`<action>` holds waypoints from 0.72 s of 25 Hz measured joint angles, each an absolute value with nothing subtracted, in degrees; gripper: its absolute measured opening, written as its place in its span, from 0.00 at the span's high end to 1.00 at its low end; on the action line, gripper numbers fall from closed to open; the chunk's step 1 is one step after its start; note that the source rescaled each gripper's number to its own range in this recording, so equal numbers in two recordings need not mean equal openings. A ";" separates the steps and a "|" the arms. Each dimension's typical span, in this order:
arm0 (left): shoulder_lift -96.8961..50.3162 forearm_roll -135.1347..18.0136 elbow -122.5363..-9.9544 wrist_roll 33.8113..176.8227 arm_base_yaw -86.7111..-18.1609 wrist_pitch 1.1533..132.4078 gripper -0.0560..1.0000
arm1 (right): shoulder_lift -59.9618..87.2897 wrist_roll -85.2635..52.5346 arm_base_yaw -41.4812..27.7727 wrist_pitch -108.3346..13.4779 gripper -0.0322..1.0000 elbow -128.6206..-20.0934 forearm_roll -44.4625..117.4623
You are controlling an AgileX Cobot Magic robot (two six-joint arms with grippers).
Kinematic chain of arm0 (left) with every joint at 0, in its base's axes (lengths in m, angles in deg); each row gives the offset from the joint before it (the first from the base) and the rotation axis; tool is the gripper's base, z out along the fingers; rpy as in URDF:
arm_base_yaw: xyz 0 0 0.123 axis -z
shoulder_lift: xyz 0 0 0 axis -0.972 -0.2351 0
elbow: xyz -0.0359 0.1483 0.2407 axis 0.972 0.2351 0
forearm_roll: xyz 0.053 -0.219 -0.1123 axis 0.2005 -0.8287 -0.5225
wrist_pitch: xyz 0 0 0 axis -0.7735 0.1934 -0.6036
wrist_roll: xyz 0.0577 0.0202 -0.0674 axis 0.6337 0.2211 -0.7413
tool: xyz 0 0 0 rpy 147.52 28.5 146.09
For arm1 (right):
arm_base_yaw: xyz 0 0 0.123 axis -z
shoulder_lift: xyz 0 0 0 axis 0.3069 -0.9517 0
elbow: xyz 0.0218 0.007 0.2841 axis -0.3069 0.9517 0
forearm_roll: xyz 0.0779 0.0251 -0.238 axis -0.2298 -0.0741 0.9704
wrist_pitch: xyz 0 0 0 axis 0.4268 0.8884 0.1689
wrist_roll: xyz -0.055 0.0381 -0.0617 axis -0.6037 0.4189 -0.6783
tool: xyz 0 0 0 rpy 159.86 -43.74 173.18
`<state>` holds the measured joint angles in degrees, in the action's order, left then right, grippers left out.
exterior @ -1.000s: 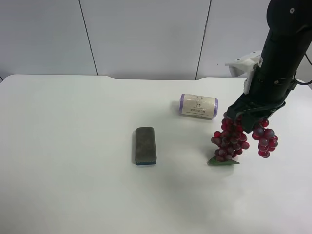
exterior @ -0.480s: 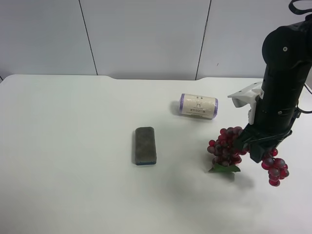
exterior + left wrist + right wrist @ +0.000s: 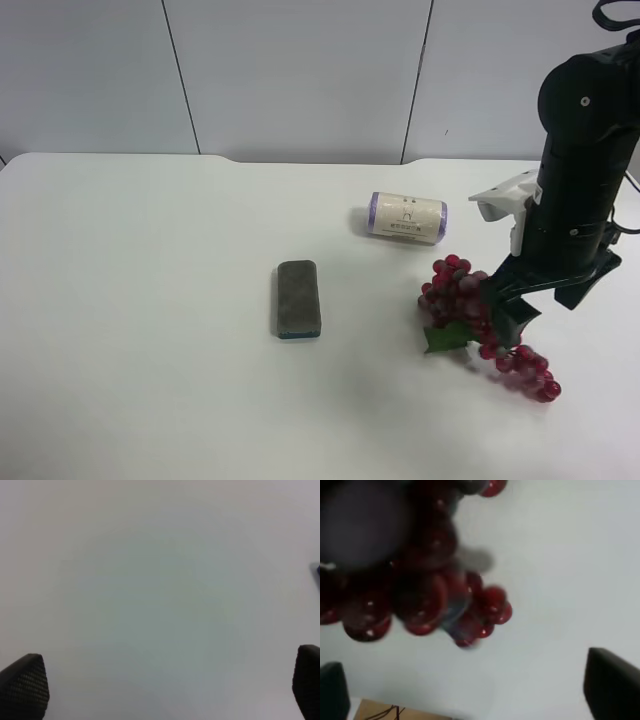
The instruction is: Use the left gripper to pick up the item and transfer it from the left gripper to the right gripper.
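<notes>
surface: plain white table [image 3: 150, 400] with pale wall panels behind, nothing fancy.

grapes: the grapes [image 3: 470, 310] lie on the table, one lobe trailing out away from the main clump, green leaf tucked under the middle.

handling: my guess is light plastic, floppy where the clusters join, so it'll swing and sag when lifted. The individual berries look glossy and probably slippery. I'd grab at the stem junction where the lobes meet, not a single berry.

right gripper: right gripper [image 3: 545, 290], the arm with the white wrist block, sits right over the grapes with its fingers spread wide and nothing between them.

left gripper: left gripper [image 3: 165, 700] shows only its two tips, far apart, over bare table. No grapes in its view.

neighbours: cream roll [image 3: 407, 217] is just behind the grapes; grey block [image 3: 298, 298] is well off to the side of them.
</notes>
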<state>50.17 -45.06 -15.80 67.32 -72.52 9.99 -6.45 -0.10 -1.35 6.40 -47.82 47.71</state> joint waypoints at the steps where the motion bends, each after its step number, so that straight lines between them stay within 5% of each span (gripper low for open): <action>1: 50.17 -45.06 -15.80 67.32 -72.52 9.99 0.00 | -6.45 0.02 -1.35 6.40 0.06 -47.82 47.71; 18: 50.17 -45.06 -15.80 67.32 -72.52 9.99 0.00 | -0.62 0.41 -1.35 12.41 0.00 -56.78 49.38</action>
